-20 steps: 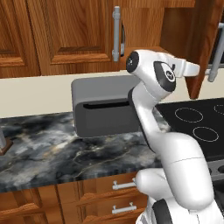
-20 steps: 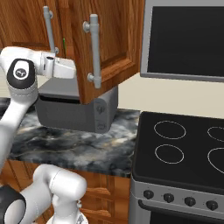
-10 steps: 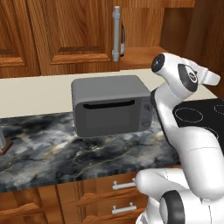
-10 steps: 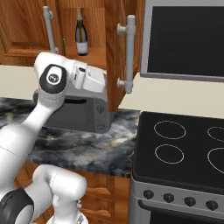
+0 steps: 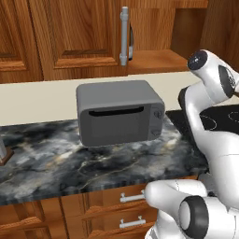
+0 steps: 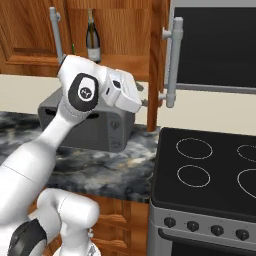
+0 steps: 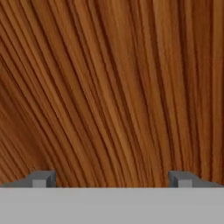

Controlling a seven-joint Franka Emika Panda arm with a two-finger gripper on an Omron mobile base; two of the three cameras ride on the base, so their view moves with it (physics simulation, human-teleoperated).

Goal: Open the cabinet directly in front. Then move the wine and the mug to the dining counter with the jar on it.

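- The wine (image 6: 93,37) stands upright on the shelf inside the cabinet (image 6: 30,30), its long axis vertical, neck at the top and pale label facing out into the room.
- A sliver of green just left of the bottle, beside the left door's grey handle (image 6: 56,32), is probably the mug, though too little shows to be sure.
- The cabinet's right door (image 6: 156,65) is swung out edge-on toward the room, so the opening between the two doors is clear in front of the bottle.
- The pincer (image 7: 109,179) has its jaws spread wide with nothing between them; its tips face bare wood grain at close range, most likely the inner face of that open door.
- In the right base view the hand sits below the shelf, right of the bottle and above the grey microwave (image 6: 95,122) on the marble surface (image 6: 115,170).
- So the bottle lies up, left and farther in from the pincer: the hand would need to turn away from the door, rise to label height and approach level, jaws either side of the upright body.
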